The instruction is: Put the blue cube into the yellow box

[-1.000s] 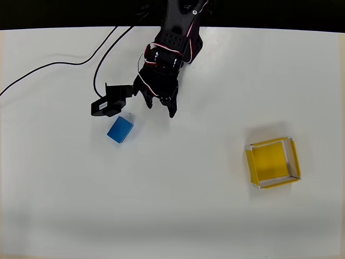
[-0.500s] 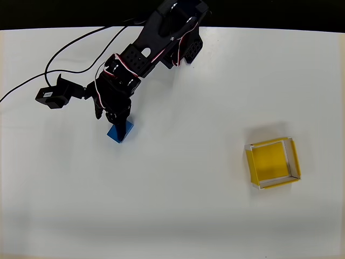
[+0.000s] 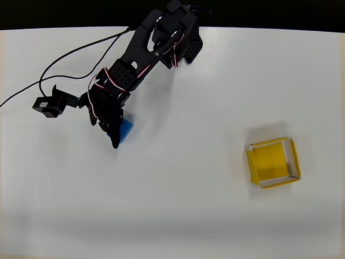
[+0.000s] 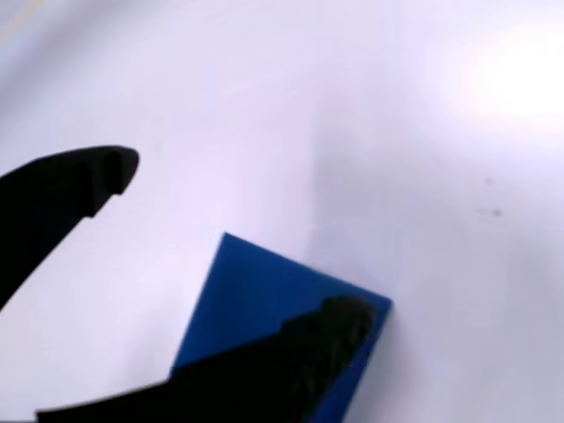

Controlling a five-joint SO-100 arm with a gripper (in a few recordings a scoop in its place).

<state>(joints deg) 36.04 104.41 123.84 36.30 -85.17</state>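
The blue cube lies on the white table at the left, with its left part hidden under my black gripper. In the wrist view the cube sits low in the picture. My gripper is open above it. One finger stands clear to the upper left, and the other finger crosses in front of the cube's lower right face. The yellow box, a shallow tray with pale inner walls, rests far to the right with nothing in it.
A black camera block juts out left of the gripper, and a black cable loops from it to the arm's base at the table's far edge. Bare white table lies between the cube and the box.
The arm has swung left and toward the near edge from the table's middle. The gripper now sits over the cube's left side, slightly higher than before. The cube and box have not moved.
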